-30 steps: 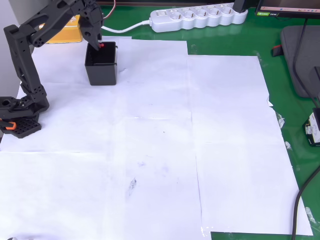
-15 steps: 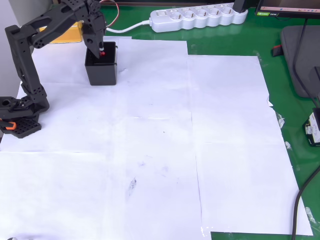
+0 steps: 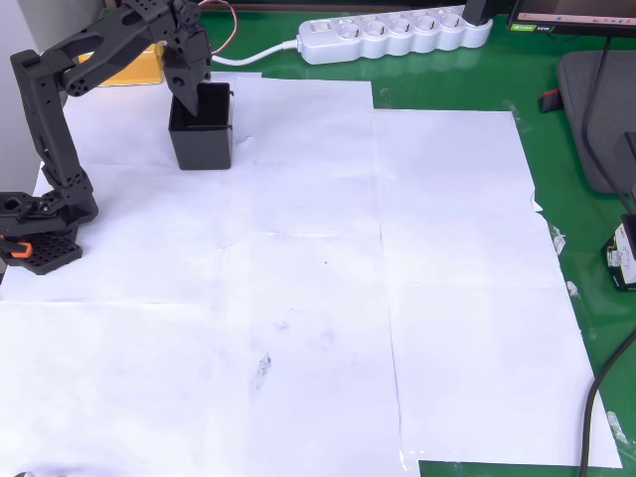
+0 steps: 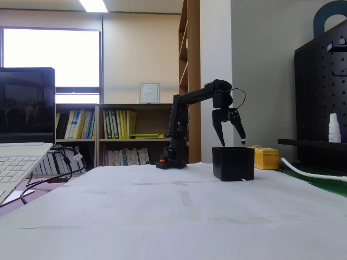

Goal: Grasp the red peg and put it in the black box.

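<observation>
While tool (image 4: 231, 142) is being held spread above black box (image 4: 233, 163), no peg being seen; box judged light, rigid

In the overhead view the black box (image 3: 202, 139) stands on the paper sheets (image 3: 298, 278) near the desk's (image 3: 467, 94) upper left. The pincer (image 3: 191, 97) hangs directly over its opening. The arm's base (image 3: 35, 243) sits below-left of it, the power strip (image 3: 393, 35) to its upper right.

Office; bookshelves (image 4: 116, 135), laptop (image 4: 21, 130), pegboard (image 4: 322, 97).
</observation>
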Controlling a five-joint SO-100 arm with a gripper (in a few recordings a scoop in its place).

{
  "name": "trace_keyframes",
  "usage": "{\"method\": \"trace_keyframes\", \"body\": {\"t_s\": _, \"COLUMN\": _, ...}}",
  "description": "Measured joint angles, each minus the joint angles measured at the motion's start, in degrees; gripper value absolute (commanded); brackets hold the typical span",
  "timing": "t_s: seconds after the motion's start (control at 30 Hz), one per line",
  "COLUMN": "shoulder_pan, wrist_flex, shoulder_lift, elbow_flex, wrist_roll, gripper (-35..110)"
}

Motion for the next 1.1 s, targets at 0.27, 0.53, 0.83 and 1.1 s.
{"method": "trace_keyframes", "body": {"t_s": 0.27, "shoulder_pan": 0.0, "wrist_flex": 0.3, "shoulder_lift": 0.0, "elbow_flex": 0.4, "wrist_roll": 0.0, "gripper": 0}}
{"method": "trace_keyframes", "body": {"t_s": 0.53, "shoulder_pan": 2.0, "wrist_flex": 3.9, "shoulder_lift": 0.0, "elbow_flex": 4.6, "wrist_roll": -1.8, "gripper": 0}}
{"method": "trace_keyframes", "body": {"t_s": 0.83, "shoulder_pan": 19.2, "wrist_flex": 7.3, "shoulder_lift": -9.5, "elbow_flex": 3.9, "wrist_roll": -18.0, "gripper": 0}}
{"method": "trace_keyframes", "body": {"t_s": 1.1, "shoulder_pan": 37.7, "wrist_flex": -0.6, "shoulder_lift": -23.8, "elbow_flex": -22.3, "wrist_roll": -33.9, "gripper": 0}}
